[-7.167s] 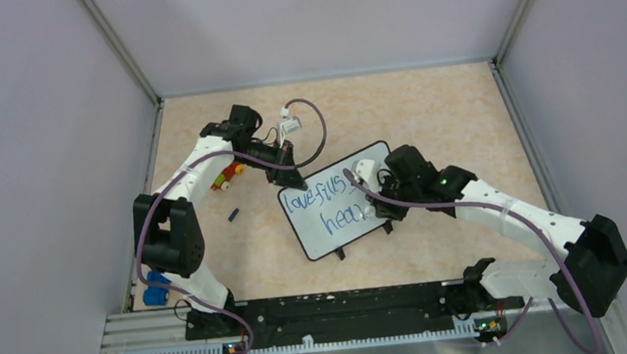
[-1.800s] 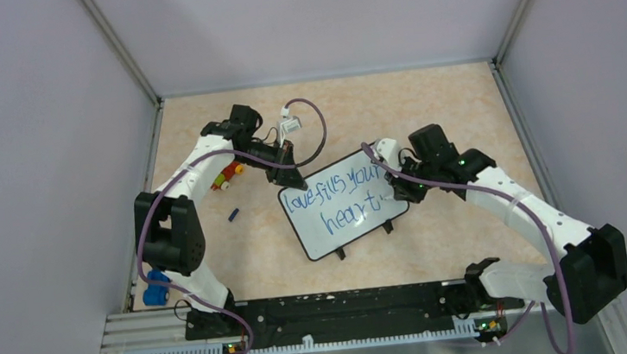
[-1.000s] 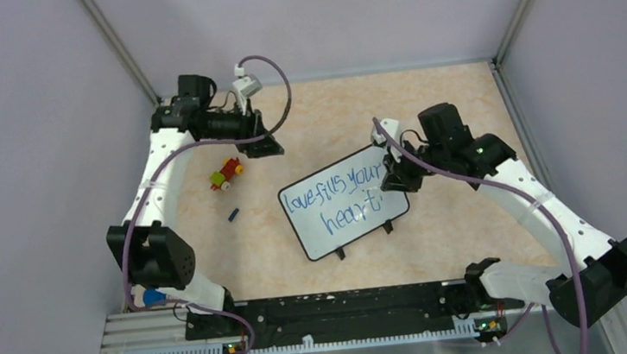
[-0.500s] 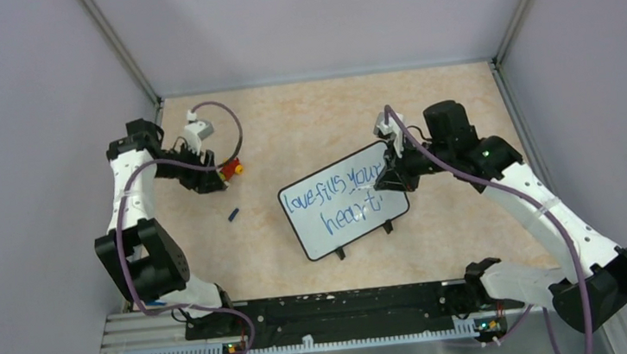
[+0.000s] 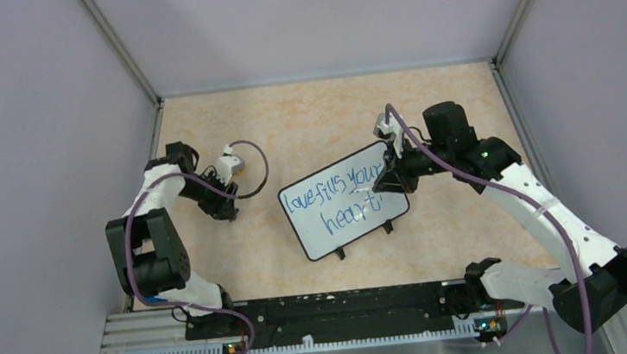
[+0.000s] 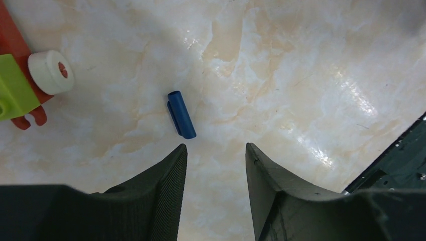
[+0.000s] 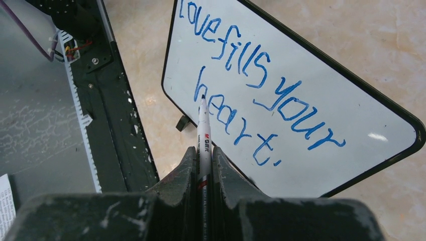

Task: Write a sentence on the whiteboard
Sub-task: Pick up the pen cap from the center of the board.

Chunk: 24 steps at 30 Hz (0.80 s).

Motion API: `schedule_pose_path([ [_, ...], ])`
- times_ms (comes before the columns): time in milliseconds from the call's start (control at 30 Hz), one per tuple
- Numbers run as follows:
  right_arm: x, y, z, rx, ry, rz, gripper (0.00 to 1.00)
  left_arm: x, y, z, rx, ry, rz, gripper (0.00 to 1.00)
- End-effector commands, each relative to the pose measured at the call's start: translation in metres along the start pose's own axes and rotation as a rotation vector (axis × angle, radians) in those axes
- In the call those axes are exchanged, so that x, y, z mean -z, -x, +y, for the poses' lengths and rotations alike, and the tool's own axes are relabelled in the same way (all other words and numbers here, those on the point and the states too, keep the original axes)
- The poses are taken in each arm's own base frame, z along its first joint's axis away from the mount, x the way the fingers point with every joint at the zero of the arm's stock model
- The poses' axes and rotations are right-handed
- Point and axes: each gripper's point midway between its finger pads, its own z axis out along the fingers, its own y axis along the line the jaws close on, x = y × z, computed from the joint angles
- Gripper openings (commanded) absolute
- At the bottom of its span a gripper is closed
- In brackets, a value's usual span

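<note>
While the right gripper (image 7: 203,150) clamps a marker (image 7: 203,120), the left gripper (image 6: 216,146) hangs parted above a blue cap (image 6: 181,114)

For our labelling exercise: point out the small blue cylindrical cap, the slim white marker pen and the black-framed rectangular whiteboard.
Small blue cylindrical cap (image 6: 181,114): left wrist view, middle of its barrel.
Slim white marker pen (image 7: 203,129): right wrist view, printed shaft.
Black-framed rectangular whiteboard (image 7: 311,168): right wrist view, bare white surface.
</note>
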Motion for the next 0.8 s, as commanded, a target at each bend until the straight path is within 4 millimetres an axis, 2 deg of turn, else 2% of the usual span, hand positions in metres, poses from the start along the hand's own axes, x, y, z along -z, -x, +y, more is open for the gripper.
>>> schedule_pose_path([
  [0, 0.0, 0.016, -0.002, 0.016, 0.012, -0.05, 0.0, -0.018, -0.003, 0.016, -0.046, 0.069, 0.039, 0.51],
  [367, 0.001, 0.018, -0.002, 0.014, 0.007, -0.048, 0.0, -0.048, -0.019, 0.03, -0.046, 0.127, 0.108, 0.49],
  [567, 0.002, 0.018, -0.003, 0.015, 0.005, -0.042, 0.0, -0.059, -0.034, 0.031, -0.024, 0.121, 0.151, 0.41],
  [767, 0.002, 0.023, -0.005, 0.015, 0.0, -0.043, 0.0, -0.058, -0.042, 0.032, -0.024, 0.158, 0.172, 0.29],
])
